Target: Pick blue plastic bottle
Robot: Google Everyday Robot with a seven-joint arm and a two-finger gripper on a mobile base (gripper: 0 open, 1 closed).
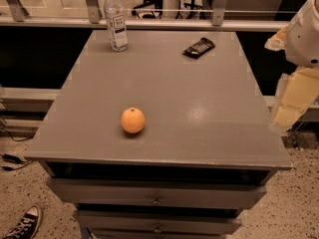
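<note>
The blue plastic bottle (115, 20) stands upright at the far left corner of the grey table (199, 113). It is tall, slim and clear, with a white cap and a white label with dark print. My gripper (290, 105) hangs at the right edge of the view, beside the table's right side and off its top. It is far from the bottle, which is across the table to the left and further back. It holds nothing that I can see.
An orange (133, 120) sits near the middle front of the table. A dark snack packet (199, 47) lies at the far right. Drawers (157, 195) are below the top. A rail (164, 21) runs behind the table. A sneaker (22, 225) is on the floor at bottom left.
</note>
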